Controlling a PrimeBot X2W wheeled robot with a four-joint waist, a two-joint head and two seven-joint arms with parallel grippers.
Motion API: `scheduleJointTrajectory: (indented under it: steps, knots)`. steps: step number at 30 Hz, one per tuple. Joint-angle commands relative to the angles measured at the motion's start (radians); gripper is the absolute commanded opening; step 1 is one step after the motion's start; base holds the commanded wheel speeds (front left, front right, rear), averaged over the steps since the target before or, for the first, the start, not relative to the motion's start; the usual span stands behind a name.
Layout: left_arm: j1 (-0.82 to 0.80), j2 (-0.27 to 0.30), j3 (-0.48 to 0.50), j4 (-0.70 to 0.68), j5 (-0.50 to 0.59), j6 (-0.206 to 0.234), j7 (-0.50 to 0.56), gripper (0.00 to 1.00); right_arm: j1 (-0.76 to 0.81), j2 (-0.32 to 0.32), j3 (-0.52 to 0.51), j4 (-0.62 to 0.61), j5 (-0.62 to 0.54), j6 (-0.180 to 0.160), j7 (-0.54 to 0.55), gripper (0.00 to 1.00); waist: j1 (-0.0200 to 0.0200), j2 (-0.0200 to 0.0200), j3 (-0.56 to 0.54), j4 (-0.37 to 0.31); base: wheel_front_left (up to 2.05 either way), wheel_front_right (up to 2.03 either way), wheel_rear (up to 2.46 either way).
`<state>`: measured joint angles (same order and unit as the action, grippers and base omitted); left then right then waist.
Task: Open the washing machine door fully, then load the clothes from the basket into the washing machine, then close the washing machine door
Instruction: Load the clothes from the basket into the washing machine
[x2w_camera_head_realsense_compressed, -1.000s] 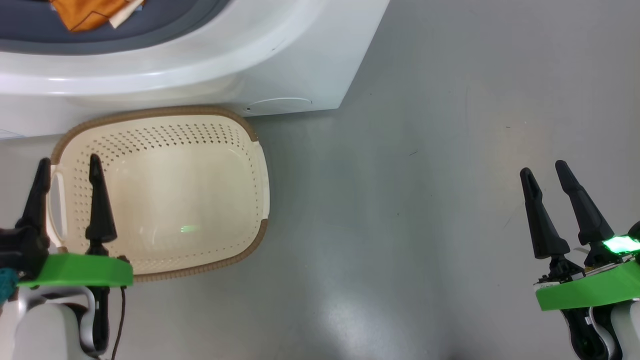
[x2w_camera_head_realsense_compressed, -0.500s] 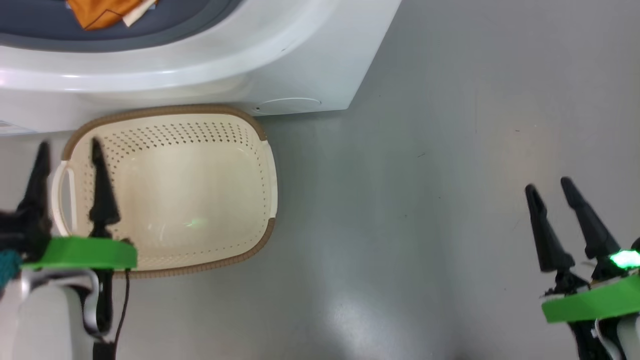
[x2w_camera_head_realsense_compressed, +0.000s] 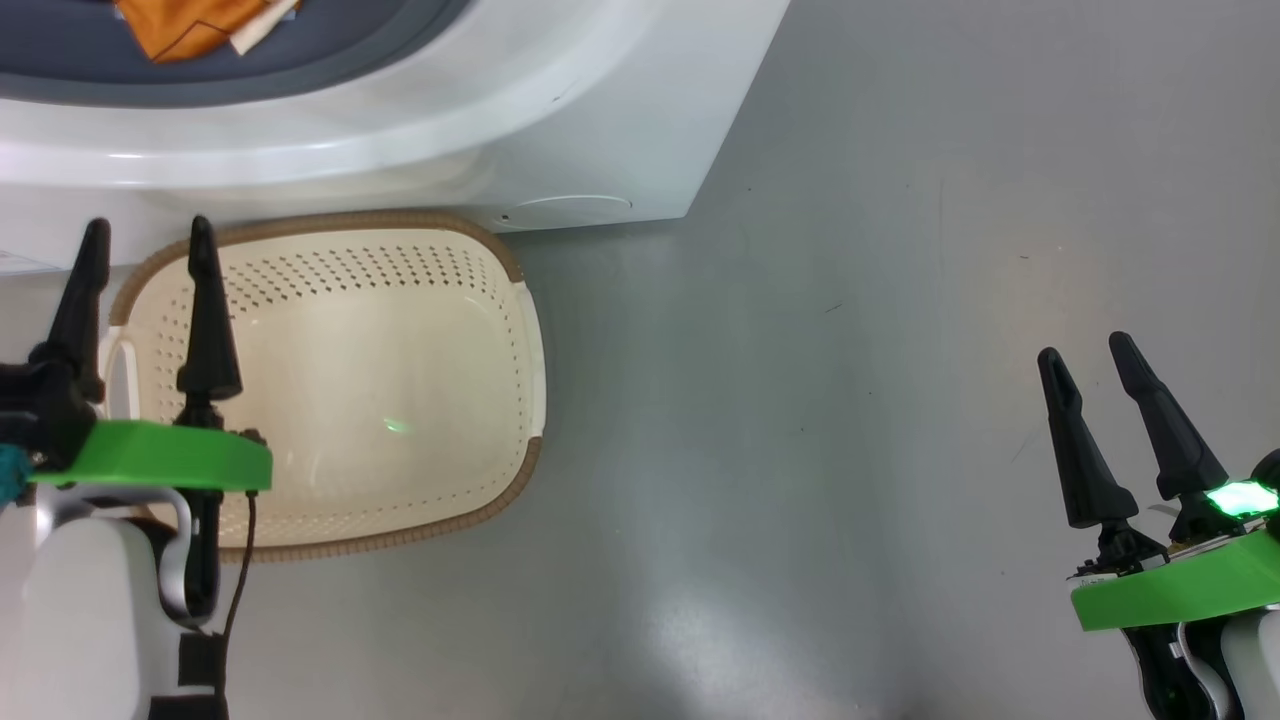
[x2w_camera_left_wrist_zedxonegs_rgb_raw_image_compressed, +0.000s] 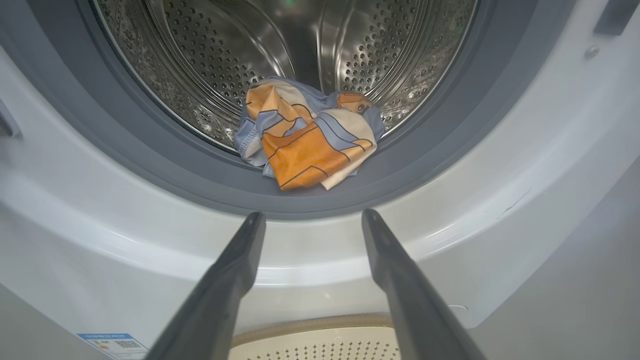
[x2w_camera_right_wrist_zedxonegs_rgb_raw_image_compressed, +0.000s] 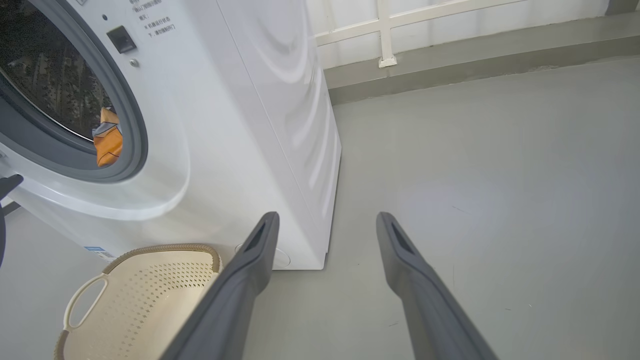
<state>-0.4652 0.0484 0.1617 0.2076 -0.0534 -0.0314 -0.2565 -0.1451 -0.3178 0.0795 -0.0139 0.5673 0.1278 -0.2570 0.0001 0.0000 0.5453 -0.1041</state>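
The clothes (x2w_camera_left_wrist_zedxonegs_rgb_raw_image_compressed: 310, 140) lie in the drum (x2w_camera_left_wrist_zedxonegs_rgb_raw_image_compressed: 210, 50) straight ahead of the left hand (x2w_camera_head_realsense_compressed: 148, 226), beyond its spread, empty fingers (x2w_camera_left_wrist_zedxonegs_rgb_raw_image_compressed: 235, 280); the basket (x2w_camera_head_realsense_compressed: 350, 216) sits just under it, bare. The right hand (x2w_camera_head_realsense_compressed: 1084, 346) (also released, holding nothing) hangs well aside over floor (x2w_camera_head_realsense_compressed: 850, 400), so the left looks nearer for the door.

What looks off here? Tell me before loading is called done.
The clothes sit at the very front of the drum, with an orange fold draped over the grey gasket rather than lying fully inside. It could get pinched at closing. The basket is empty and upright; nothing else stands out.
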Motion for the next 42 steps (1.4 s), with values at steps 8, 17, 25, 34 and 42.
scheduleJointTrajectory:
  steps: [8, 17, 25, 34, 42]
  knots:
    - [-0.052, 0.034, 0.016, 0.018, 0.017, -0.009, -0.005, 1.00, 0.016, -0.009, 0.010, -0.025, 0.001, 0.003, -0.005, 1.00, -0.0001, 0.0000, 0.000, -0.001, 0.00, 0.00, 0.00]
    - [-0.163, 0.051, -0.011, 0.113, 0.031, -0.017, -0.005, 1.00, 0.010, -0.005, 0.010, -0.023, -0.001, 0.003, -0.005, 1.00, -0.0001, 0.0000, 0.008, 0.009, 0.00, 0.00, 0.00]
    - [-0.325, 0.072, -0.046, 0.288, 0.042, -0.025, -0.005, 1.00, -0.013, -0.004, 0.008, -0.024, 0.002, 0.003, -0.005, 1.00, -0.0001, 0.0000, 0.034, 0.019, 0.00, 0.00, 0.00]
    - [-0.485, 0.102, -0.083, 0.485, 0.067, -0.012, -0.005, 1.00, -0.031, -0.007, 0.009, -0.027, 0.007, 0.003, -0.005, 1.00, -0.0001, 0.0000, 0.056, 0.017, 0.00, 0.00, 0.00]
    - [-0.583, 0.132, -0.107, 0.616, 0.083, 0.000, -0.005, 1.00, -0.047, -0.003, 0.021, -0.025, 0.008, 0.003, -0.005, 1.00, -0.0001, 0.0000, 0.066, 0.003, 0.00, 0.00, 0.00]
